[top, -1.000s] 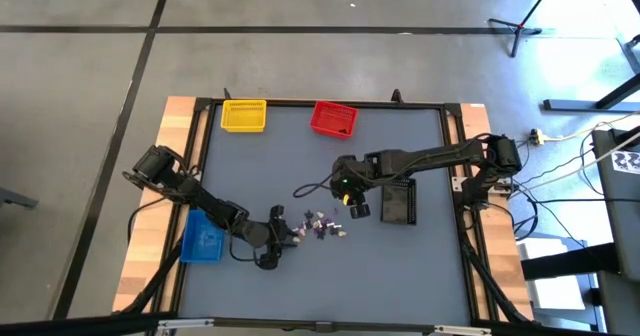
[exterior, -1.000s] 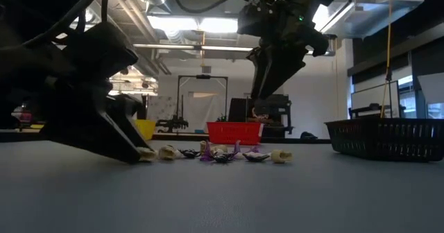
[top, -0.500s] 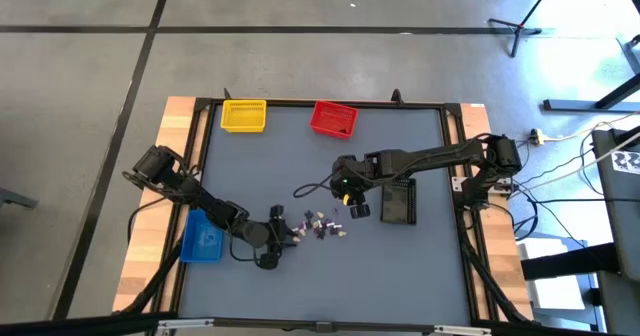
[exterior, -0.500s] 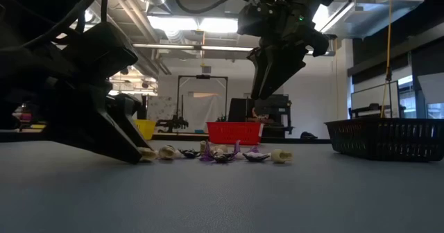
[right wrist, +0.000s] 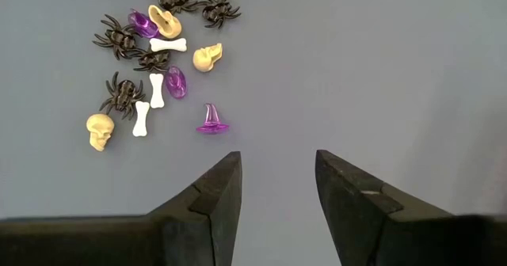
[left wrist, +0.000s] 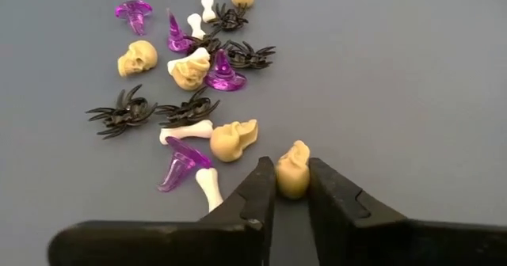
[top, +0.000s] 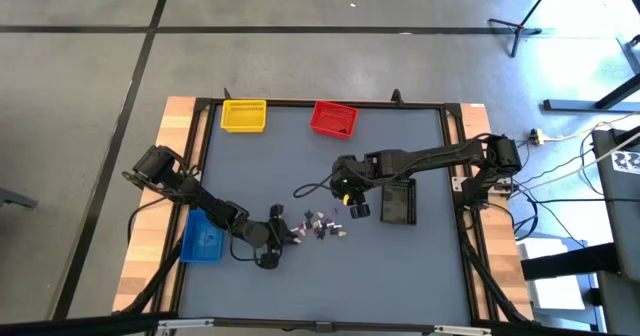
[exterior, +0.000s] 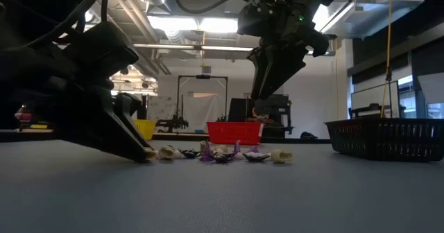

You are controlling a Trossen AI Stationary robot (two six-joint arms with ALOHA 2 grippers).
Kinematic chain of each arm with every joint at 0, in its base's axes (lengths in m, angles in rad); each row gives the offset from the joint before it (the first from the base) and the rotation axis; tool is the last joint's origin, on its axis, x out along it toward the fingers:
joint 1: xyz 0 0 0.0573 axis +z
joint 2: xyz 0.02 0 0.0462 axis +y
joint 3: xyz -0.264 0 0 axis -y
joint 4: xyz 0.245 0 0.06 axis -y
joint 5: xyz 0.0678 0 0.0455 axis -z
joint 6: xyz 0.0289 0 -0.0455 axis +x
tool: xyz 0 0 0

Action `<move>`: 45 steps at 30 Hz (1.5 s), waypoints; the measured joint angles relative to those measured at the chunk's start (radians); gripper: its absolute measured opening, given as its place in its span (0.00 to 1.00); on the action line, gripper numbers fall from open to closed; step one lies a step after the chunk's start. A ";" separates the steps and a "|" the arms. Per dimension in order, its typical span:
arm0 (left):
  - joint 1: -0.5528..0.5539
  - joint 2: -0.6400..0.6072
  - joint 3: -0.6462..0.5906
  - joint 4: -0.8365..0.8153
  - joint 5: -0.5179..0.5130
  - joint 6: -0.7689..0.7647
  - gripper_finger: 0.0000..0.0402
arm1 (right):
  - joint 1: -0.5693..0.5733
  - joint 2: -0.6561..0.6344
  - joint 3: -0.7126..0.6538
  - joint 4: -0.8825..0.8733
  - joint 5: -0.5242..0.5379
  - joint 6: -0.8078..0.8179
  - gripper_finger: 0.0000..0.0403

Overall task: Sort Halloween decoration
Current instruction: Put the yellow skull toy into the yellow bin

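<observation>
At tabletop front-left of centre, left pincer pinches a tan skull by its sides at the trinket pile edge. Looks light, stiff, prob. slick, so squeeze across widest part. Right pincer hangs spread above the pile, empty.

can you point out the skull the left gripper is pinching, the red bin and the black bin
tan skull (left wrist: pixel 292 169), left wrist view, middle of the skull between the fingers
red bin (top: pixel 334 119), high view, centre of its mesh floor
black bin (top: pixel 398 201), high view, middle of the bin
</observation>
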 joint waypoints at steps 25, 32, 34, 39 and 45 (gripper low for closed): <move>0.042 -0.141 0.000 0.101 -0.008 0.001 0.09 | 0.000 0.000 0.000 0.000 0.000 0.000 0.40; 0.119 -0.318 0.000 -0.044 -0.008 0.001 0.09 | 0.000 0.000 0.000 0.005 -0.001 0.000 0.40; 0.148 -0.377 0.000 -0.115 -0.008 0.001 0.09 | 0.000 0.000 0.000 0.008 -0.001 0.000 0.40; 0.234 -0.533 0.000 -0.312 -0.009 0.002 0.09 | 0.000 0.000 0.000 0.008 -0.001 0.000 0.40; 0.348 -0.694 0.000 -0.520 -0.049 0.058 0.09 | 0.000 0.000 0.000 0.008 -0.002 -0.001 0.40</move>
